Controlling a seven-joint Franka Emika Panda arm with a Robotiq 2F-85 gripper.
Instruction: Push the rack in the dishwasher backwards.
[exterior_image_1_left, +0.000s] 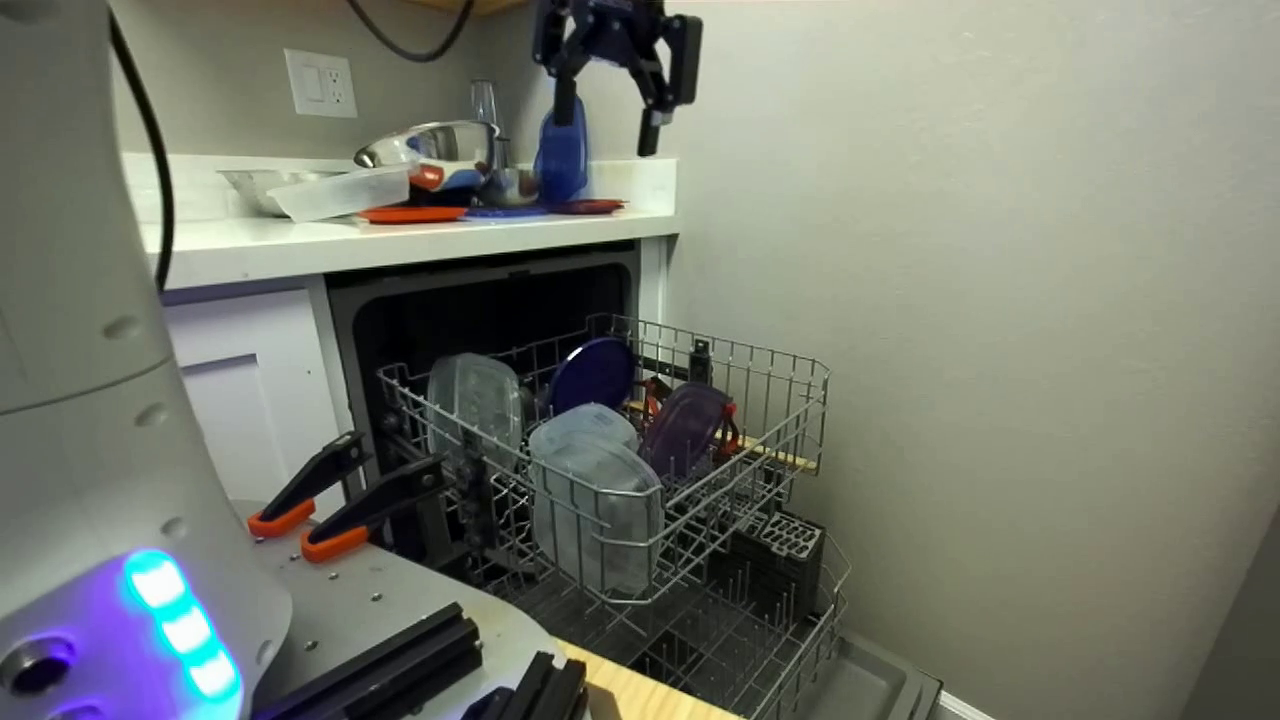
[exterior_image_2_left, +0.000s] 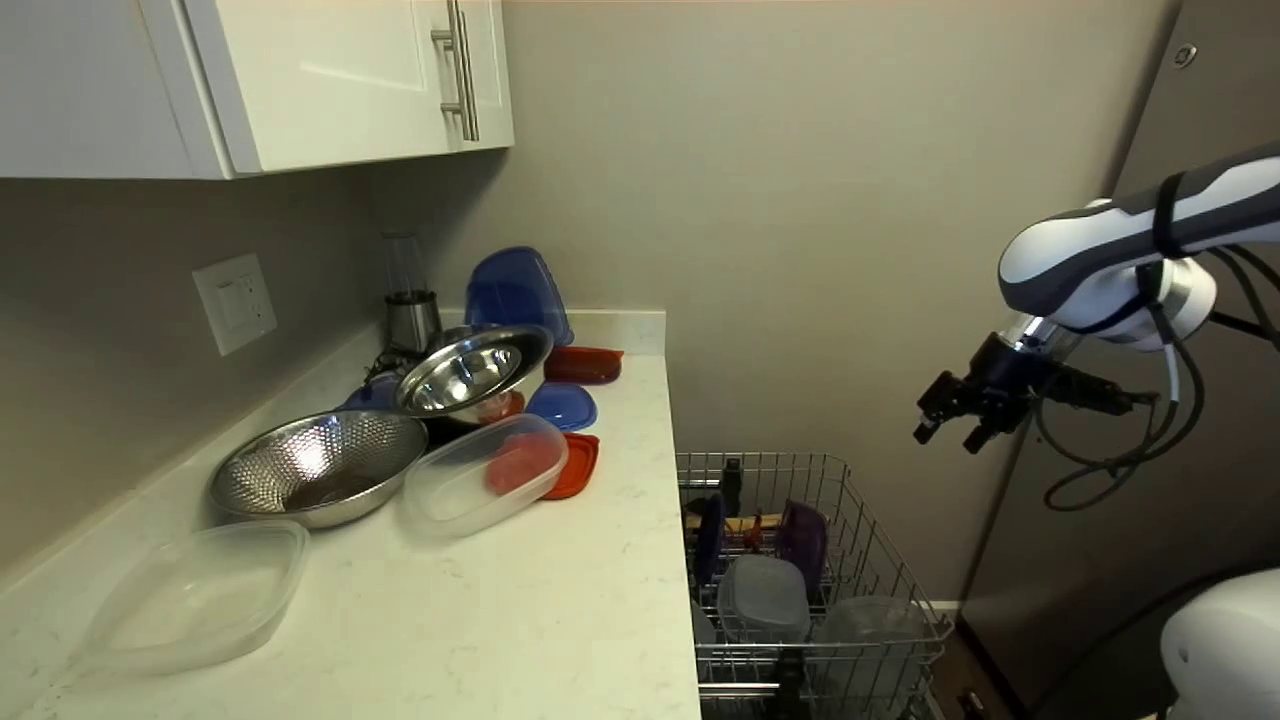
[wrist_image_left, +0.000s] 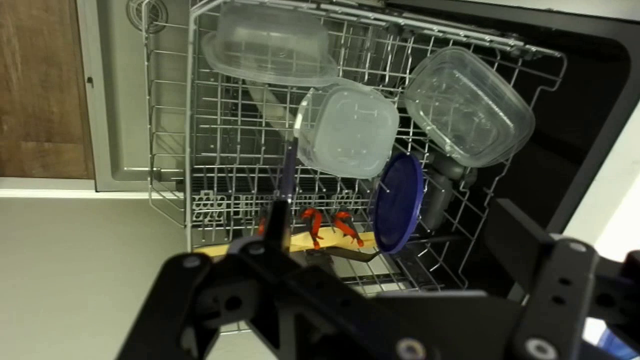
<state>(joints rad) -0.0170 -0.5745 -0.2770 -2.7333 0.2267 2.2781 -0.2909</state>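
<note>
Where the dishwasher (exterior_image_1_left: 345, 325) stands with its door (exterior_image_1_left: 870, 680) lowered, the rack (exterior_image_1_left: 765, 385) projects well out of the dark cavity (exterior_image_1_left: 470, 315), its rear end at the mouth.

One gripper (exterior_image_1_left: 607, 122), black, above the rack and apart from it; fingers spread in both exterior views.

Within the rack: one clear container (wrist_image_left: 467, 107), tilted, at its rear; a second clear container (wrist_image_left: 355, 130) at its middle; a third clear container (wrist_image_left: 270, 45) beside its front corner farthest from the room wall (exterior_image_1_left: 950, 350); one blue lid (wrist_image_left: 398, 202), on edge, toward its rear; one purple piece (exterior_image_1_left: 688, 430), tilted, nearer its front; one wooden length (wrist_image_left: 329, 236) along its wall side, red-and-black pieces (wrist_image_left: 315, 229) just beside, partly hidden.

Beneath the rack: one lower wire rack (exterior_image_1_left: 800, 655), likewise out of the cavity; one black cutlery basket (exterior_image_1_left: 765, 575) standing in it.

Beside the rack: the room wall, near, along one side; off the opposite side, the robot base (exterior_image_1_left: 120, 470) and two black-and-orange clamps (exterior_image_1_left: 318, 470).

Behind the rack and higher: white countertop (exterior_image_2_left: 600, 590), bearing one metal colander (exterior_image_2_left: 290, 465), steel bowls (exterior_image_2_left: 475, 375), a blender (exterior_image_2_left: 412, 320), clear tubs (exterior_image_2_left: 490, 480), red lids (exterior_image_2_left: 576, 468) and blue lids (exterior_image_2_left: 520, 290).

Obstructions: cavity behind the rack too dark to read; whether the wooden length's end passes the rack's side wires cannot be told.
</note>
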